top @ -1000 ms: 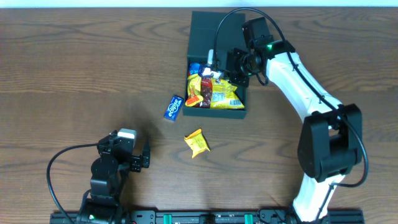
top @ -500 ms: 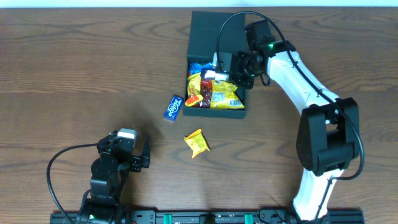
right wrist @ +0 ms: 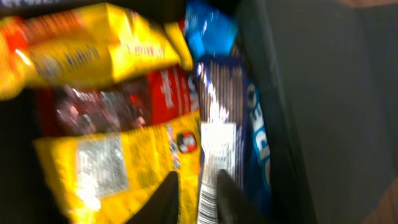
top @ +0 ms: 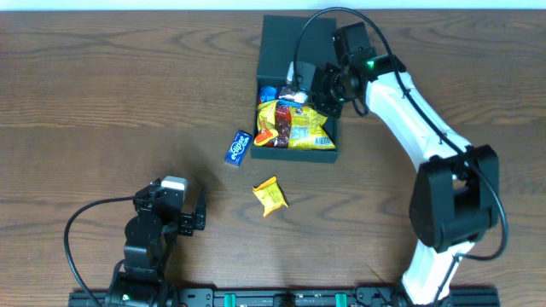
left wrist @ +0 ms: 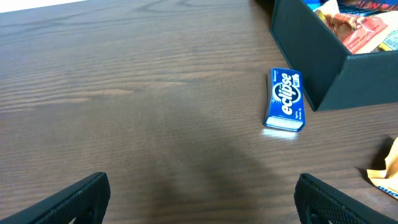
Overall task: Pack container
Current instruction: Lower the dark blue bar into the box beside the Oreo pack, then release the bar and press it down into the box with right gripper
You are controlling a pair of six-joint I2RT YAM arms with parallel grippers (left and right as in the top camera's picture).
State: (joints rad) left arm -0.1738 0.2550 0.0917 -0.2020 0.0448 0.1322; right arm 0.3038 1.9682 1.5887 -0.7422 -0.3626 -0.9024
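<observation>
One blue foil packet (right wrist: 225, 127) lies loose inside the dark square cardboard container (top: 284, 41). Left claw (left wrist: 202, 182) gapes wide.

The blue packet (right wrist: 249, 124) is blurred (print unreadable); the yellow packet (left wrist: 387, 167) runs off frame.

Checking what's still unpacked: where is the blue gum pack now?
Overhead, the blue gum pack lies on the table beside the near left corner of the box, outside it; the yellow snack packet lies closer to the robot.
</observation>
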